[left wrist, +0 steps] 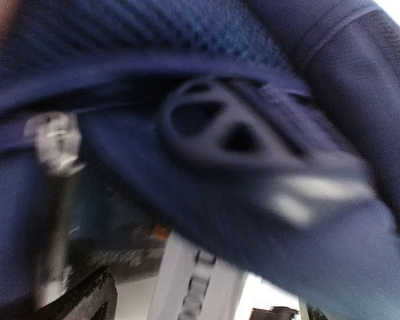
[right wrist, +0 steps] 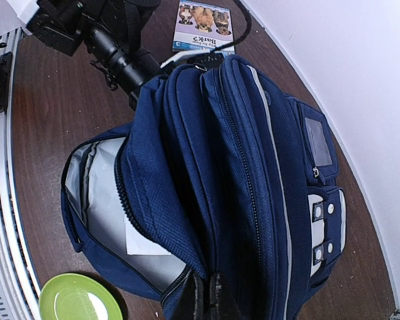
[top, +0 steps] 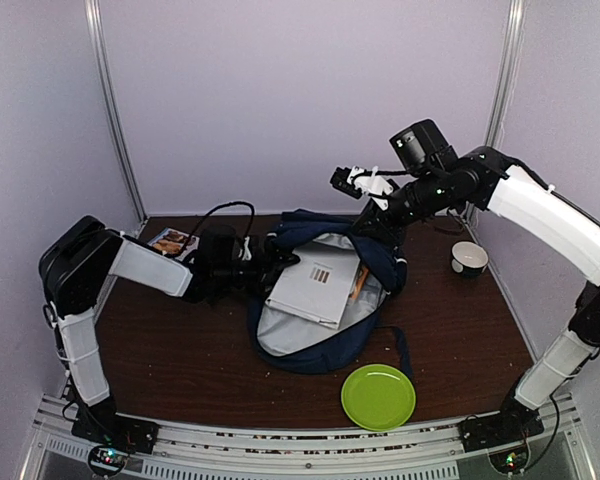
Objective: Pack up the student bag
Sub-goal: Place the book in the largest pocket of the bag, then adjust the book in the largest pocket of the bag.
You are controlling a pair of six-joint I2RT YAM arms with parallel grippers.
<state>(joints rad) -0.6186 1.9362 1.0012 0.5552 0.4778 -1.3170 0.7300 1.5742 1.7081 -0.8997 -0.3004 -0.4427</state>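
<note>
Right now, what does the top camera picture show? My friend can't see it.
An open navy student bag lies on a brown table with a flat grey thing inside. The right hand pinches the bag's top, and the left hand is at its left rim. A green plate sits nearer the arms, a cup to the right.

Room around the open backpack
The backpack fills the middle of the surface, and a grey book blocks most of its mouth. The left arm crosses in from the left, the right arm from the far right. The near left lies open. A green plate sits near right, a cup far right, a booklet far left.
</note>
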